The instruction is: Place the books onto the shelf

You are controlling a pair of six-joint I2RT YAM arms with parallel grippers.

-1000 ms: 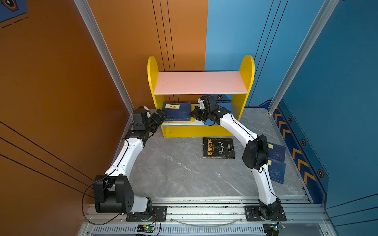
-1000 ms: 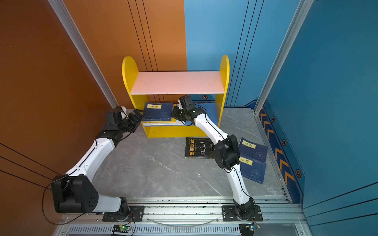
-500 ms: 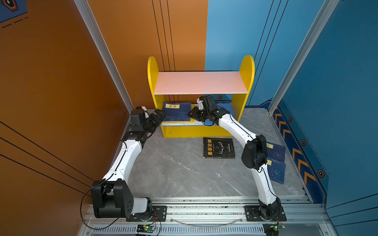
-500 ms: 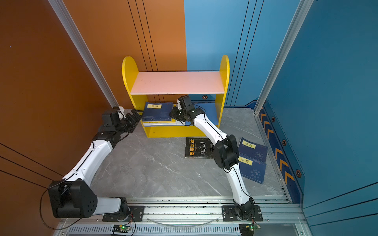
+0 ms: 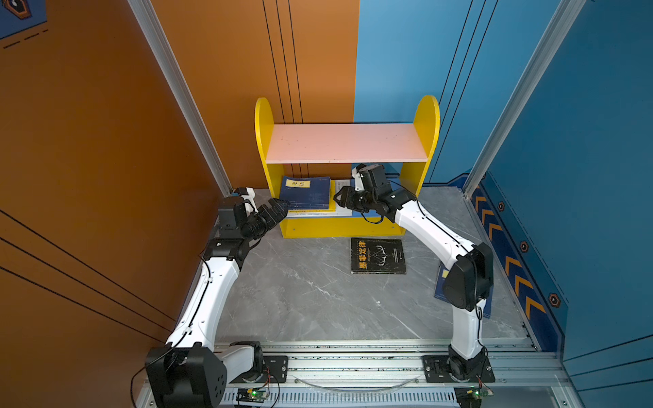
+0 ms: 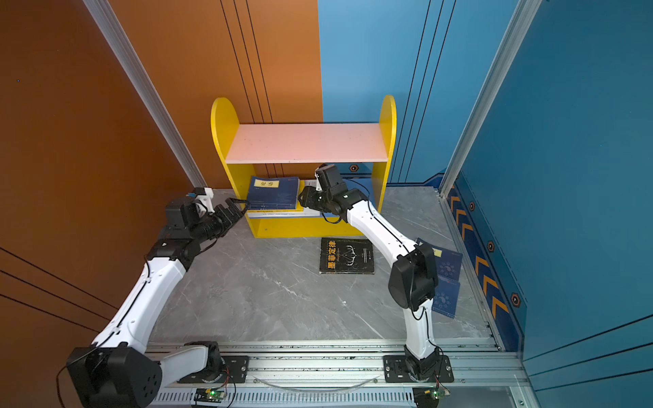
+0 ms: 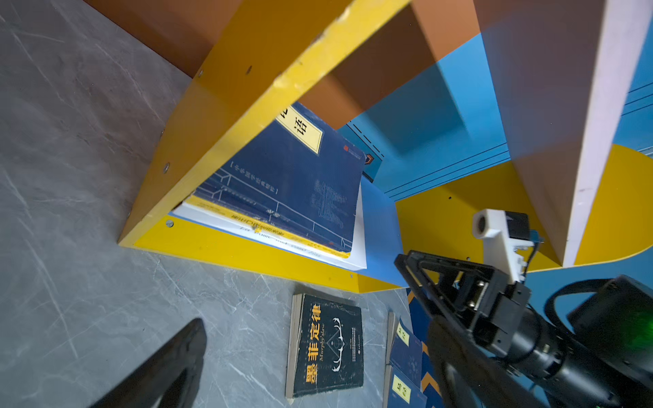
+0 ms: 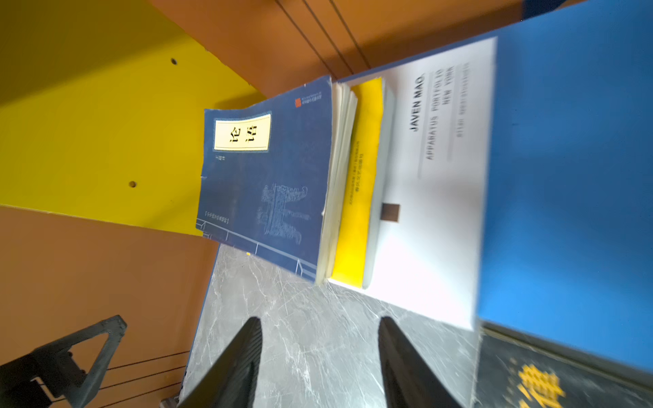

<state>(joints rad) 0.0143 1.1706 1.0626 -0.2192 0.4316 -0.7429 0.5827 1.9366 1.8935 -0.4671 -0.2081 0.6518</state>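
Our right gripper (image 8: 318,325), jaws parted and empty, points at the navy book (image 5: 305,192) lying just ahead in the shelf (image 5: 346,143), while the black book (image 5: 378,255) lies flat on the floor (image 5: 300,289) below and behind it, farther from our wide-open left gripper (image 5: 276,209).

**Right gripper (image 5: 340,200) opens; left arm (image 5: 212,293) sinks back**

The right gripper, closed a second ago, now has its jaws apart with nothing between them, just off the stack of books (image 5: 305,192). The left arm has drawn back, and its black elbow (image 5: 185,379) has dropped toward the front rail (image 5: 353,364).
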